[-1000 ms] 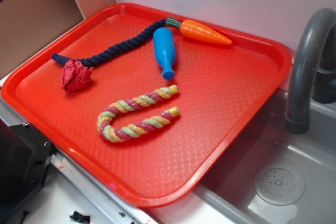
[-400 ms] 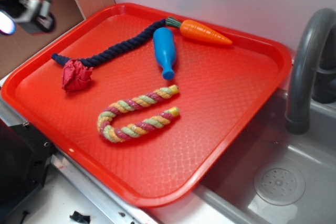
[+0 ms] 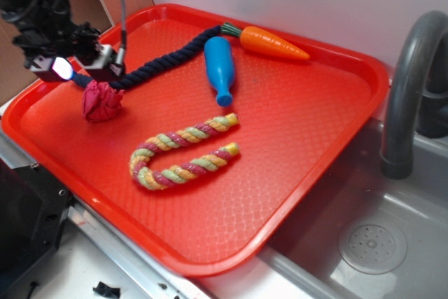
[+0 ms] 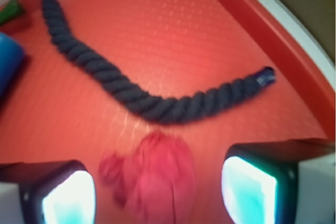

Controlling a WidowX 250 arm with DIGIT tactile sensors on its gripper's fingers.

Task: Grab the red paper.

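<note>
Wrist view: red paper low in frame, centred between the two glowing finger pads, jaws spread wide, nothing held. Navy rope curving just beyond the wad, seemingly close to or touching its far edge; hard to tell through the blur.

Exterior view: gripper poised above the wad at the left side of the red tray, not yet down around it. Navy rope's end passing right beside the paper, under the fingers. Blue bottle, toy carrot and striped rope well apart, no concern.

Step in hand, by judgement: final approach before the grasp. Best done by descending straight, keeping the wad centred between the pads, stopping just short of the tray floor. Close only once both pads flank the paper's widest part. Main risk: pinching the rope end along with the paper, or nudging the light wad aside; a slight bias toward the near side, away from the rope, should help.
</note>
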